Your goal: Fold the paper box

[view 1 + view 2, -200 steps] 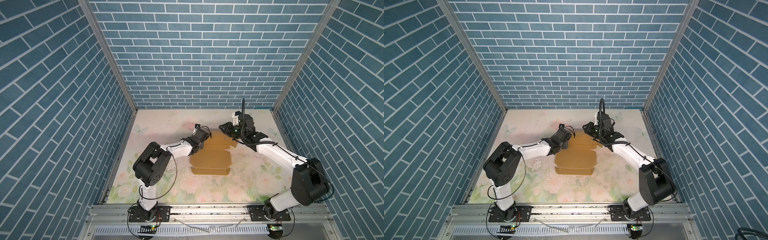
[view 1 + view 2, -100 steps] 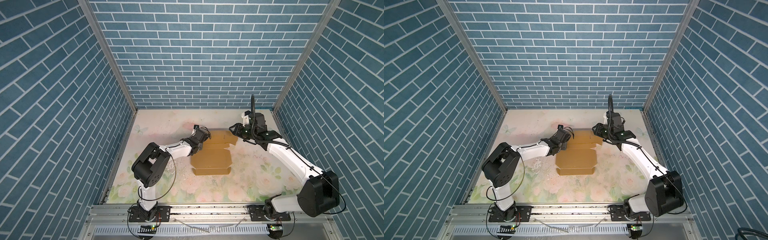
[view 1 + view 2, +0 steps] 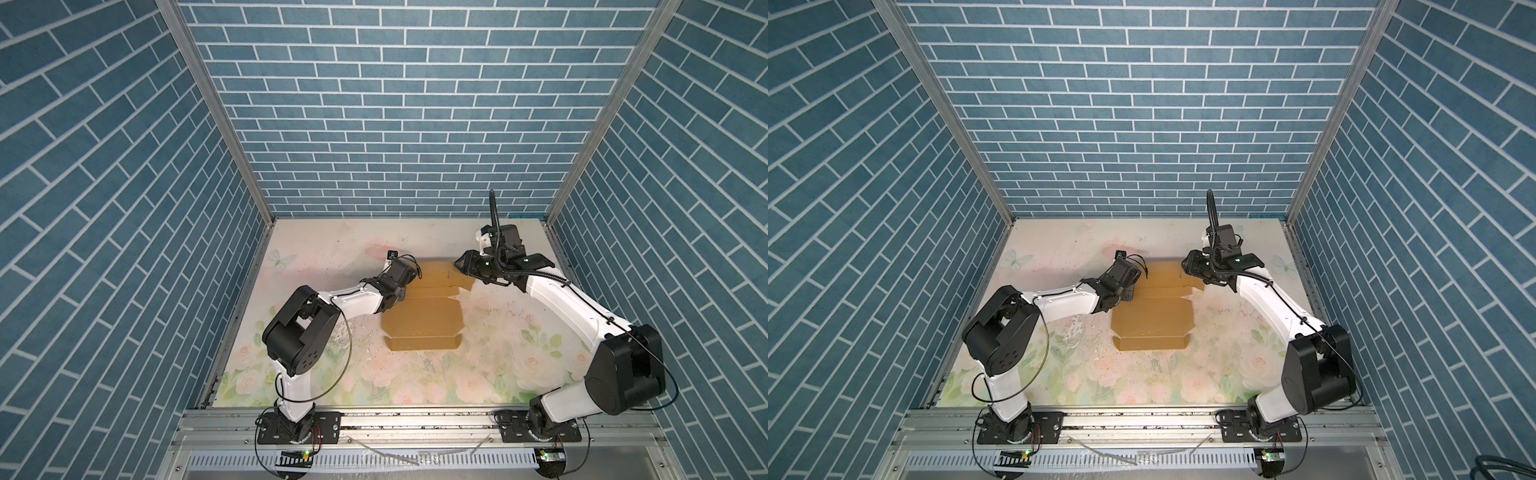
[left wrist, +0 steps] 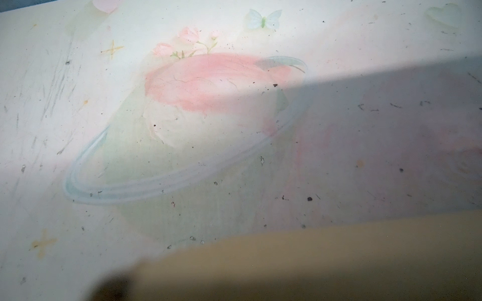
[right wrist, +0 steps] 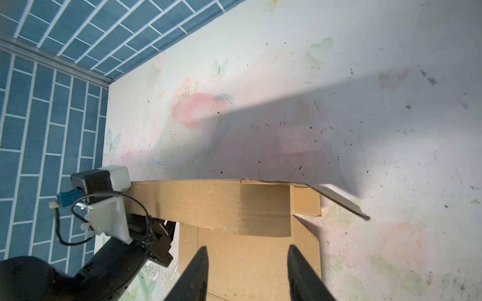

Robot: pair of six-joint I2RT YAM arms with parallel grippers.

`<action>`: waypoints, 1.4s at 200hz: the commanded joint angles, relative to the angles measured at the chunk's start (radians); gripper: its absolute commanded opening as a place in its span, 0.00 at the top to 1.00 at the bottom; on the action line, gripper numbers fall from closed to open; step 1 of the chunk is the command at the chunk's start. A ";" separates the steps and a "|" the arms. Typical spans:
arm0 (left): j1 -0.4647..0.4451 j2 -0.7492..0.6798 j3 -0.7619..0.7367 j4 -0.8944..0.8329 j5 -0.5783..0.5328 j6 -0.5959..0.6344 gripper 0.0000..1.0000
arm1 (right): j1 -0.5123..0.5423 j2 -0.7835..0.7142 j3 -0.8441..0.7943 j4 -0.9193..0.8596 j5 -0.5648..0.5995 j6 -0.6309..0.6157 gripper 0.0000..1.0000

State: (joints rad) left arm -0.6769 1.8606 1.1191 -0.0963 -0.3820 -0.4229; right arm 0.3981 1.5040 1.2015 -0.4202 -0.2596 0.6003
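The paper box (image 3: 422,320) (image 3: 1152,320) is plain brown cardboard lying part-folded in the middle of the floral table, its near flap turned up. Its far flap (image 5: 198,200) stands lifted off the table. My left gripper (image 3: 406,289) (image 5: 160,234) is at that flap's left end and looks shut on it; blurred cardboard (image 4: 313,263) hides its jaws in the left wrist view. My right gripper (image 3: 462,264) (image 5: 247,250) hovers open over the box's far right corner, with nothing between its fingers (image 5: 202,263).
Blue brick walls with aluminium corner posts (image 3: 561,216) close in the table (image 3: 353,245) on three sides. A metal rail (image 3: 415,428) carrying both arm bases runs along the front edge. A loose side flap (image 5: 341,200) juts from the box's right corner.
My right gripper has opened, let go of the far flap and drawn back to the right. The left gripper has stayed at the flap's left end.
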 commanded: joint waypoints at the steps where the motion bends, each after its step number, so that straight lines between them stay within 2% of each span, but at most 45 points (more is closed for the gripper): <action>1: 0.003 -0.011 -0.028 -0.052 0.022 0.001 0.84 | 0.002 0.031 0.068 0.001 -0.035 -0.030 0.50; 87: -0.004 -0.003 -0.033 -0.045 0.026 -0.002 0.85 | 0.004 0.117 0.043 0.145 -0.136 0.059 0.51; 214: -0.032 0.027 0.015 -0.063 0.028 -0.022 0.85 | 0.025 0.154 -0.014 0.303 -0.197 0.176 0.55; 235: -0.033 0.032 0.021 -0.073 0.026 -0.028 0.86 | 0.024 0.141 -0.019 0.279 -0.175 0.171 0.56; 280: -0.029 0.035 0.034 -0.117 0.014 -0.036 0.86 | 0.013 0.033 -0.028 0.116 -0.050 0.060 0.54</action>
State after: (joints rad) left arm -0.6971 1.8652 1.1412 -0.1375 -0.3817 -0.4545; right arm 0.4114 1.6268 1.2083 -0.2119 -0.3653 0.7242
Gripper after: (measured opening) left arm 0.144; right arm 0.454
